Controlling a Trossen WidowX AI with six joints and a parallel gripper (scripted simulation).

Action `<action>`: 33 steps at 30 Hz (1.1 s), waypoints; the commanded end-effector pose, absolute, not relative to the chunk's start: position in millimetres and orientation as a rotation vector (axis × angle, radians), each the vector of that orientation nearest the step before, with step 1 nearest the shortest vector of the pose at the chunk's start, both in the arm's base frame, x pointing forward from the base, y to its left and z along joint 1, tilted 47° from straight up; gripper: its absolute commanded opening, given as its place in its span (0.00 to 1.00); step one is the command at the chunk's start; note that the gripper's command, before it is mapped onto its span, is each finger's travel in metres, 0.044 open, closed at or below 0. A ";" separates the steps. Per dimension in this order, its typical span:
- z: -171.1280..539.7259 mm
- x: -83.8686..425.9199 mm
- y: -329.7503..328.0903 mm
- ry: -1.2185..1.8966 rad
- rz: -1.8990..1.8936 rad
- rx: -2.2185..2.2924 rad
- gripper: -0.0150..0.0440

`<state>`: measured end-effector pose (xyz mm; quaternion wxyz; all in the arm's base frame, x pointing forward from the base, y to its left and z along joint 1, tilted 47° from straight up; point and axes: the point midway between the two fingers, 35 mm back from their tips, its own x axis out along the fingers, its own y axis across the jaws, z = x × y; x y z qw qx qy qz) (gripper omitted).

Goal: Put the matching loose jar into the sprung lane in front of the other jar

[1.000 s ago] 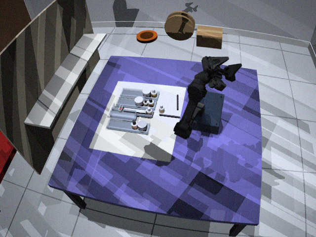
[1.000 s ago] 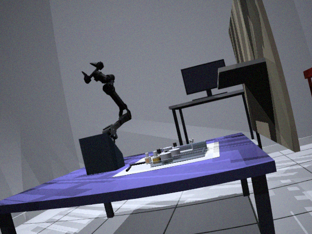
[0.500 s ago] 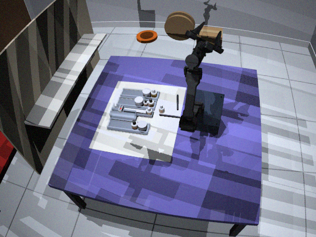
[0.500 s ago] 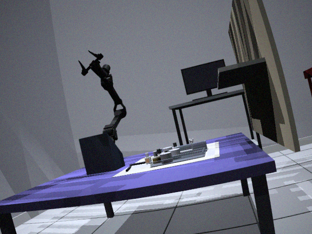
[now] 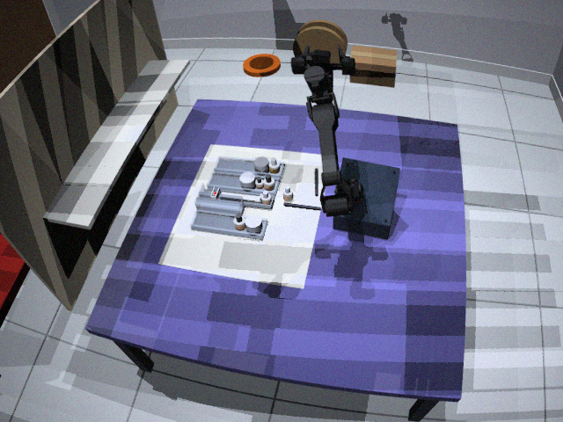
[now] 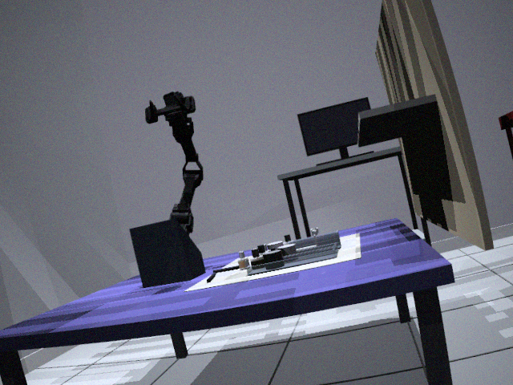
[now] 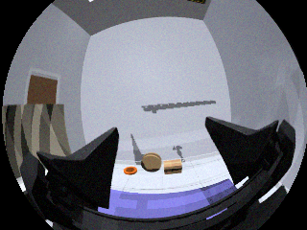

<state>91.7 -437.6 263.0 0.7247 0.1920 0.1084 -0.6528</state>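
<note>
Your gripper's fingers are released and spread wide, with nothing between them; the gripper (image 5: 323, 61) (image 6: 170, 108) (image 7: 164, 126) is raised high, well apart from the jars. In the wrist view, your fingertips frame wall, with an orange ring (image 7: 126, 171), a round brown object (image 7: 152, 162) and a wooden box (image 7: 173, 167) lower down. The loose white-capped jar (image 5: 288, 195) (image 6: 242, 262) stands upright on the white mat (image 5: 268, 267) (image 6: 199, 287), outside the sprung lane (image 5: 232, 196) and near its front end. A matching white-capped jar (image 5: 266, 198) stands inside that lane, at its front. You have a narrow gap between these two jars. Beside the loose jar, on the side toward the base block (image 5: 375, 191) (image 6: 161, 254), dark strips (image 5: 316, 181) (image 5: 302, 206) bound a corner of the mat; one runs just beside the jar. The neighboring lane (image 5: 227, 180) holds two dark-capped jars (image 5: 259, 183) (image 5: 268, 183) and a round tub (image 5: 247, 180), so your side room there is tight. The open side of the mat extends toward the near table edge (image 5: 273, 375) (image 6: 232, 315).
</note>
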 end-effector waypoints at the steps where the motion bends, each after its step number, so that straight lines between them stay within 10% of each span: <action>1: 206.7 142.9 -420.5 0.469 -1.230 0.446 1.00; 17: 41.0 267.7 -260.2 1.090 -0.319 0.482 1.00; 33: -26.6 259.9 -43.7 1.401 0.632 0.608 1.00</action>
